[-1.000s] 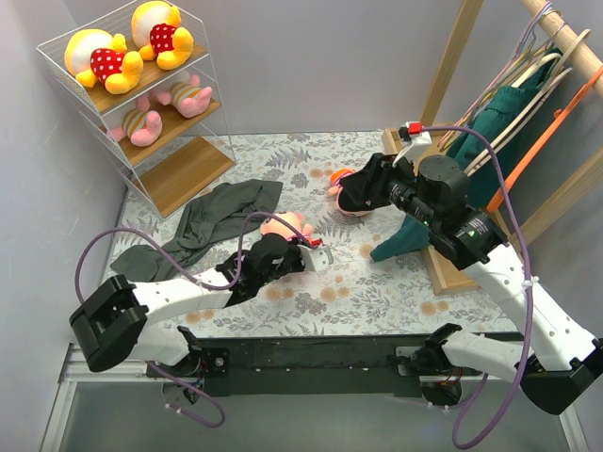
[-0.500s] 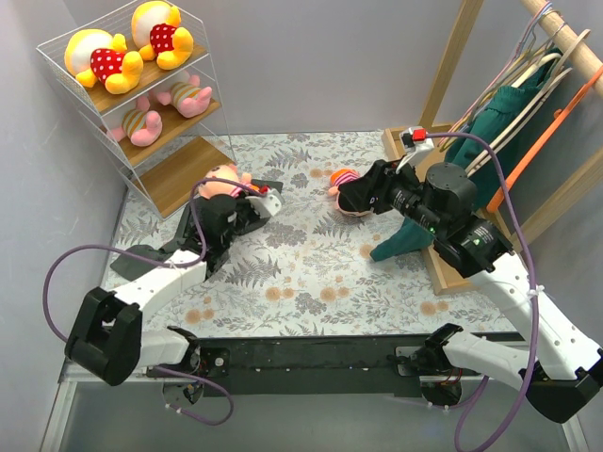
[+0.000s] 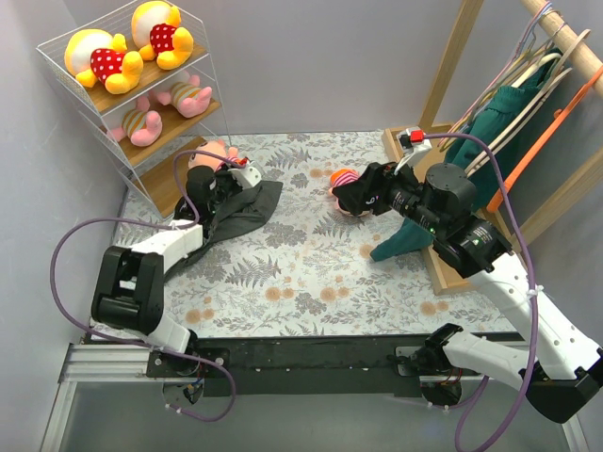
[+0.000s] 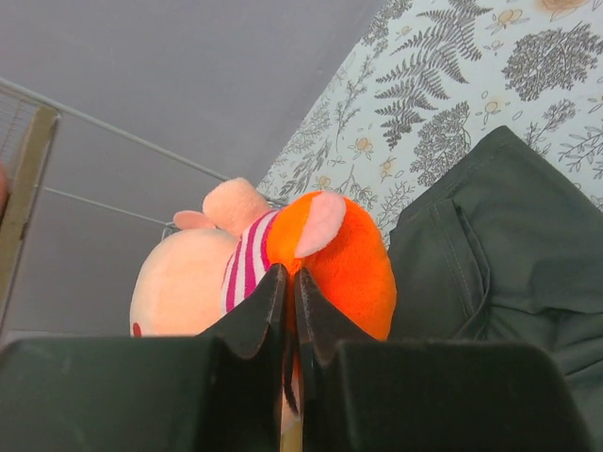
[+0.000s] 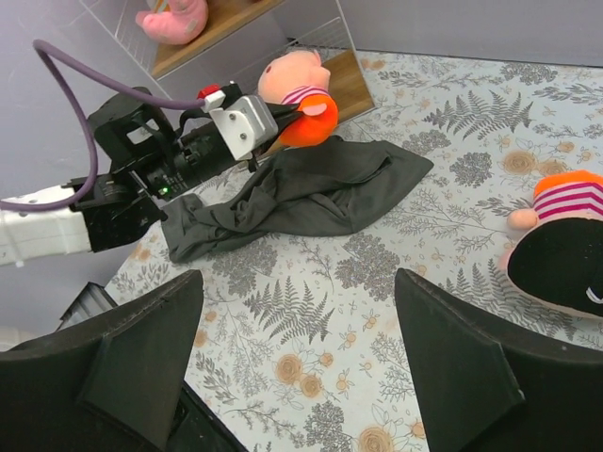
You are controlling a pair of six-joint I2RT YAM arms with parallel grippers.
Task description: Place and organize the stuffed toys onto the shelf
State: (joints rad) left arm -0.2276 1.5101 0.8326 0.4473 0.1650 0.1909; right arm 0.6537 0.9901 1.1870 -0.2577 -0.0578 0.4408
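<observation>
My left gripper (image 3: 227, 166) is shut on a peach-orange doll (image 3: 217, 152) in a pink striped shirt and holds it next to the bottom board of the white wire shelf (image 3: 179, 174). In the left wrist view the shut gripper (image 4: 287, 279) pinches the doll (image 4: 344, 254) at its orange lower body. The doll also shows in the right wrist view (image 5: 297, 89). Two yellow bears (image 3: 102, 58) lie on the top board and two pink pigs (image 3: 141, 124) on the middle board. My right gripper (image 3: 356, 195) is open and hovers over a second doll (image 5: 565, 202), which it partly hides.
A dark grey cloth (image 3: 236, 212) lies on the floral table under my left arm. A wooden clothes rack (image 3: 452, 66) with hangers and a green garment (image 3: 504, 113) stands at the right. The shelf's wire frame (image 4: 104, 127) is close to the held doll.
My left arm has carried the doll from the table's middle to the far left, up to the shelf's bottom board. The right gripper has shifted only slightly.
</observation>
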